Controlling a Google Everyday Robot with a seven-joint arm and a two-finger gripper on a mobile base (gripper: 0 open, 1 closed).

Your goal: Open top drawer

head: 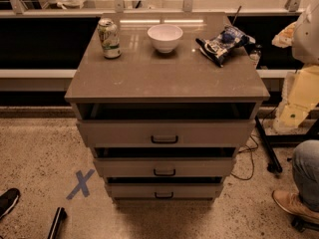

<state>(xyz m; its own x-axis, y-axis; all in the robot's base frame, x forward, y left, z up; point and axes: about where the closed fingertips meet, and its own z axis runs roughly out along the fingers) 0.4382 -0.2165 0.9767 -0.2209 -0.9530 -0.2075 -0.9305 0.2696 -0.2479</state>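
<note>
The top drawer (124, 132) is the widest of three grey-beige drawers in a cabinet under a brown countertop (164, 78). Its small black loop handle (164, 139) sits at the centre of the front. A dark gap (164, 111) shows between the countertop's edge and the top of the drawer front. The middle drawer (129, 167) and the bottom drawer (129, 189) lie below it, each narrower. My gripper is in view, part of the white and yellowish shape (305, 59) at the right edge.
On the countertop stand a green-white can (109, 38), a white bowl (165, 37) and a blue chip bag (223, 44). A person's leg and brown shoe (294, 203) are at the lower right. A blue tape X (79, 184) and a black shoe (7, 201) are on the floor at the left.
</note>
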